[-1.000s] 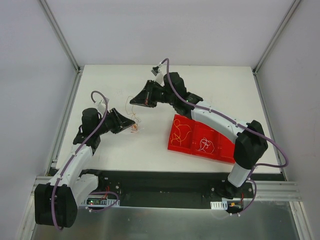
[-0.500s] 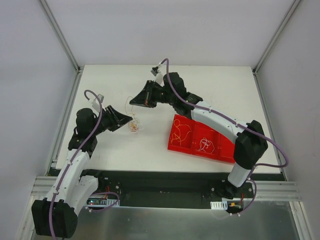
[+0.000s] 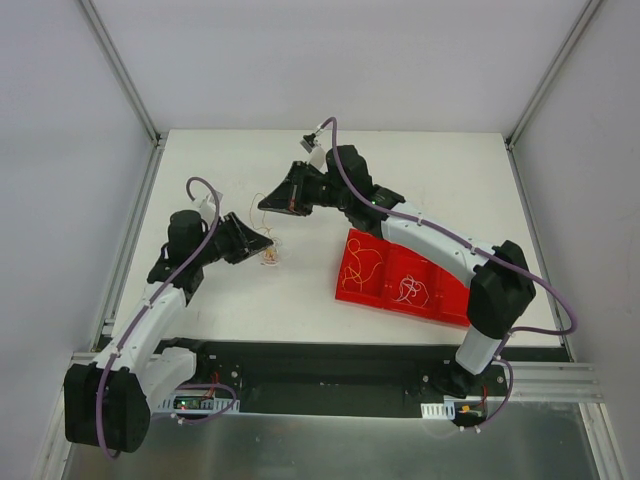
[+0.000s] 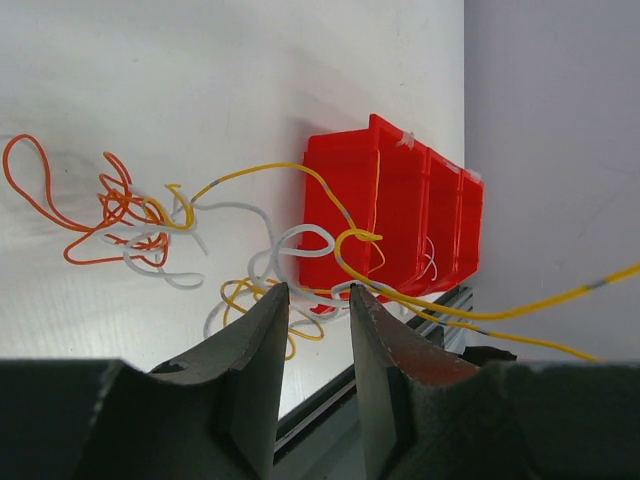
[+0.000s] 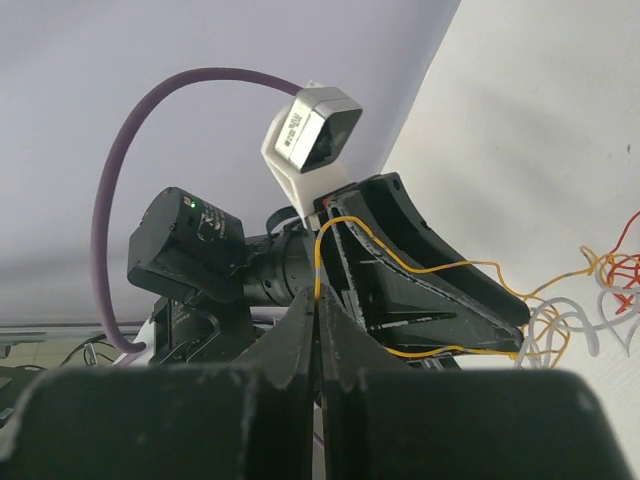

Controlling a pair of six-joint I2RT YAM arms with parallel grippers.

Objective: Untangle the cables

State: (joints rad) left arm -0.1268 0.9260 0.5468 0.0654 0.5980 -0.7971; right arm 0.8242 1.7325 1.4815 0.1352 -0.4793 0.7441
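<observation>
While the right gripper (image 5: pixel 318 305), lower centre of its wrist view, is clamped tight on a yellow strand (image 5: pixel 318 260), the left gripper (image 4: pixel 315 295) stands narrowly parted; the cables (image 4: pixel 130 215) cross its tips, none visibly gripped.

The top external camera is fixed above and behind the arm bases. It faces down and forward and covers the whole counter (image 3: pixel 450 170), near edge to far edge, at the longest range.

The left wrist camera sits behind the left gripper (image 4: pixel 318 295), low over the counter. It faces the red tray (image 4: pixel 400 220) and the counter's right edge at close range.

The right wrist camera sits behind the right gripper (image 5: pixel 318 300). It faces the left arm (image 5: pixel 200 250), toward the counter's left edge.

All three views share the cables (image 4: pixel 130 215). The top external and left wrist views share the red tray.
</observation>
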